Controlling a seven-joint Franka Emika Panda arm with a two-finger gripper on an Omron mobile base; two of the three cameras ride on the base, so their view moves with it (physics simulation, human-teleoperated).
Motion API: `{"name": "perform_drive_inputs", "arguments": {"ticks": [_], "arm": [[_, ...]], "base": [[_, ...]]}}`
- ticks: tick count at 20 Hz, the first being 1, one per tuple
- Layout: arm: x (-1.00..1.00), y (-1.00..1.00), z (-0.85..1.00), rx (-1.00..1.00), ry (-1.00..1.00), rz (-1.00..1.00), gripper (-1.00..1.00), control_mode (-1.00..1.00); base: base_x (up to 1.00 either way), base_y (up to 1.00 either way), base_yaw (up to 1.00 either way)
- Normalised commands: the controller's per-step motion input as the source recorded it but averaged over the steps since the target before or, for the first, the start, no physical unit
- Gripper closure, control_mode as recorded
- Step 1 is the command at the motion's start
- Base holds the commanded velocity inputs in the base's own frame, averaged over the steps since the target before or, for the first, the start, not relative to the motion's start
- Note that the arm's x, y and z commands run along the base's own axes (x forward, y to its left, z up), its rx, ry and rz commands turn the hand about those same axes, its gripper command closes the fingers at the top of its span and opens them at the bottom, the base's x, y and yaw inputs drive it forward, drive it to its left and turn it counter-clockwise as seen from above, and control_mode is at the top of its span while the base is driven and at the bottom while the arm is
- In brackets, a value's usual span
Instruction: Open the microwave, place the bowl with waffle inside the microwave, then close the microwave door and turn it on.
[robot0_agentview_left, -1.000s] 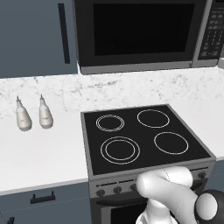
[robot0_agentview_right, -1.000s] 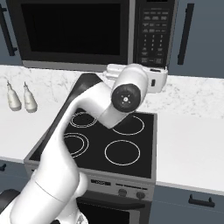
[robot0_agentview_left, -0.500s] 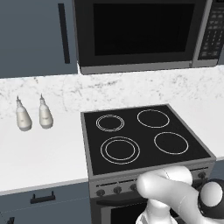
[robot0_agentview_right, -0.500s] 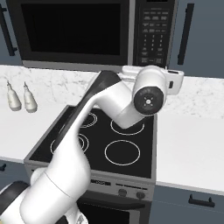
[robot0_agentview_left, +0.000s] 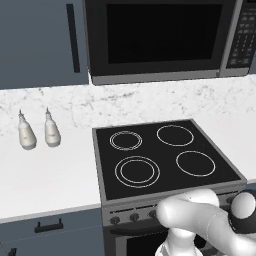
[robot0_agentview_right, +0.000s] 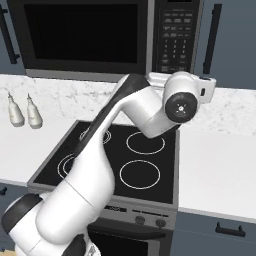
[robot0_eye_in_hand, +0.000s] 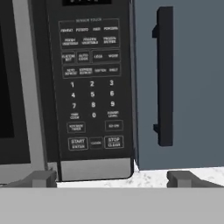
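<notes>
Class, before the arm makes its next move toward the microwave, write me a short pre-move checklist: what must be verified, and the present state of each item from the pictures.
1. Microwave door shut: ok, it sits flush with the frame, so it is not yet opened.
2. Gripper open and empty: ok, the finger tips stand wide apart with nothing between them.
3. Hand faces the microwave: ok, the keypad panel sits straight ahead in the hand view, beside the blue-grey cabinet door.
4. Stovetop under the arm free of obstacles: ok, the burners are bare.
5. Two bottles out of the arm's path: ok, they stand on the counter well left of the stovetop.
6. Bowl with waffle located: cannot tell.
</notes>
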Motion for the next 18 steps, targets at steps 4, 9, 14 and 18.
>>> {"name": "perform_drive_inputs", "arguments": {"ticks": [4,9,14,18], "arm": [[0.47,0.00,-0.12,0.00,0.00,-0.07,-1.00,-1.00],[0.52,0.00,-0.11,0.00,0.00,-0.04,-1.00,-1.00],[0.42,0.00,-0.09,0.00,0.00,-0.04,-1.00,-1.00],[0.35,0.00,0.00,0.00,0.00,-0.01,-1.00,-1.00]], "base": [[0.00,0.00,0.00],[0.00,0.00,0.00],[0.00,0.00,0.00],[0.00,0.00,0.00]]}}
